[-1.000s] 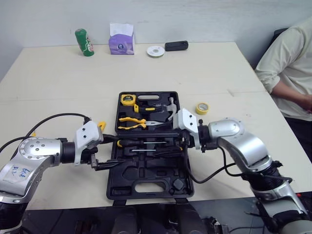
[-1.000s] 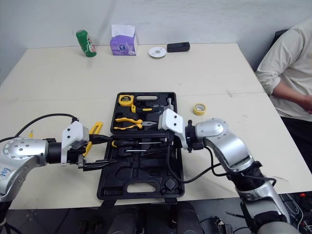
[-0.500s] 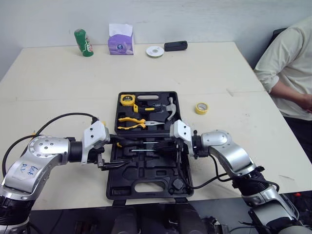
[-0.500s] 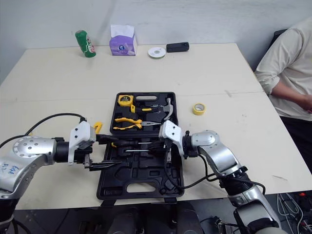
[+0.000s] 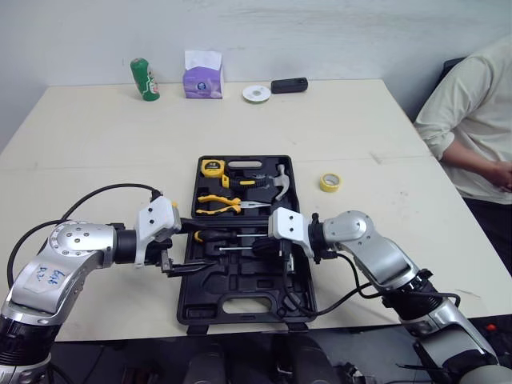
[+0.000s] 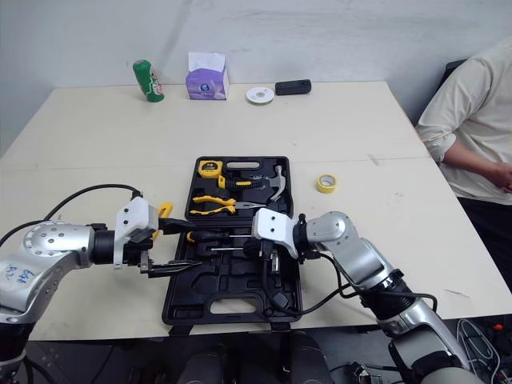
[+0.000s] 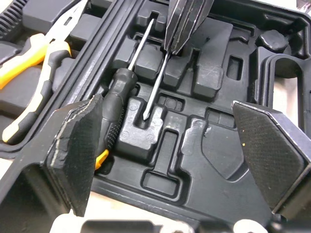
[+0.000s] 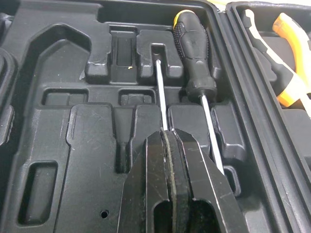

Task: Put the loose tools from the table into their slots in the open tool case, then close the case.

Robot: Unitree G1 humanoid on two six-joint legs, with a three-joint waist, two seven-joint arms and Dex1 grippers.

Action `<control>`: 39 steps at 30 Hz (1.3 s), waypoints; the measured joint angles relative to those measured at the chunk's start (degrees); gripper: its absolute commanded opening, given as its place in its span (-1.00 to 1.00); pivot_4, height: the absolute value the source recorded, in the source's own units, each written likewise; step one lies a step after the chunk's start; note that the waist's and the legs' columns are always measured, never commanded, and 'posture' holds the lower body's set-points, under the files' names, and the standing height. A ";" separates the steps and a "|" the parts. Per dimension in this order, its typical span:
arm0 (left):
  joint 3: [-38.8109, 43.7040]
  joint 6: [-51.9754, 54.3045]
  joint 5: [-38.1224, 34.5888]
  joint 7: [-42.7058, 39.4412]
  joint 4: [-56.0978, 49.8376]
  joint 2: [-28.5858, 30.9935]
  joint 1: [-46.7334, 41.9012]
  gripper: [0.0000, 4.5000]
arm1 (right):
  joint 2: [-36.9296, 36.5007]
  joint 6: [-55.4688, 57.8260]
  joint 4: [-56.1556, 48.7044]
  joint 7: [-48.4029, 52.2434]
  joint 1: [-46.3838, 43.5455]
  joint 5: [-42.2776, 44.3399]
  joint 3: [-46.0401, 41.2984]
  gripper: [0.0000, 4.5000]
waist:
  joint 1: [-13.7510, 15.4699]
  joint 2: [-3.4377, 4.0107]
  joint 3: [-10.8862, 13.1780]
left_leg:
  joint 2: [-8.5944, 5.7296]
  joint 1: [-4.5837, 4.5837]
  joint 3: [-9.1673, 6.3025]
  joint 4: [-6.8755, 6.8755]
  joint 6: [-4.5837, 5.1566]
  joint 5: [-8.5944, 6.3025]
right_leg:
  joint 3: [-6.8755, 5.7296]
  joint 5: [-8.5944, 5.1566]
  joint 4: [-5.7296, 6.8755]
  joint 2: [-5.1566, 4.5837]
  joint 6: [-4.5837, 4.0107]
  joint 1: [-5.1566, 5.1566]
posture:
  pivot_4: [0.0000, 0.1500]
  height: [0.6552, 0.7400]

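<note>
1. my right claw [image 8: 165, 132] is shut on nothing, its tips pressing on the thin steel shaft of a screwdriver [image 8: 159, 92], low over the near half of the open tool case [image 5: 232, 282].
2. the shaft lies along its moulded groove, tip toward the case's left side. i cannot tell whether the handle behind my fingers is fully seated.
3. just beside it lies a second screwdriver [image 8: 194, 58], black grip with a yellow cap, resting in its own slot.
4. my left claw [image 5: 192, 246] hovers released at the case's left edge near that black grip, fingers spread wide and holding nothing.
5. in the far half, the tape measure [image 5: 211, 167], pliers [image 5: 220, 204] and hammer [image 5: 276, 180] sit in their places.
6. by my reading the job is well past halfway: most tools are home, though several recesses in the near half lie bare.
7. a roll of yellow tape [image 5: 330, 182] lies out on the worktop [image 5: 96, 144] to the right of the case. a yellow item [image 6: 164, 210] lies just beside the case's left edge, partly hidden by my left claw, and i cannot tell what it is.
8. left to do, as i judge it: seat this screwdriver, gather any strays, and close the case.
</note>
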 measured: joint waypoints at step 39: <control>60.00 -4.89 -6.40 12.07 21.68 -10.92 45.37 1.00 | -32.94 -4.13 31.75 3.52 14.29 12.97 -46.60 0.98 | -0.19 0.20 0.49 | 0.05 -0.99 0.06 0.01 0.32 -0.23 | -0.09 -0.03 -0.45 0.06 -0.03 -1.01 | 1.00 0.65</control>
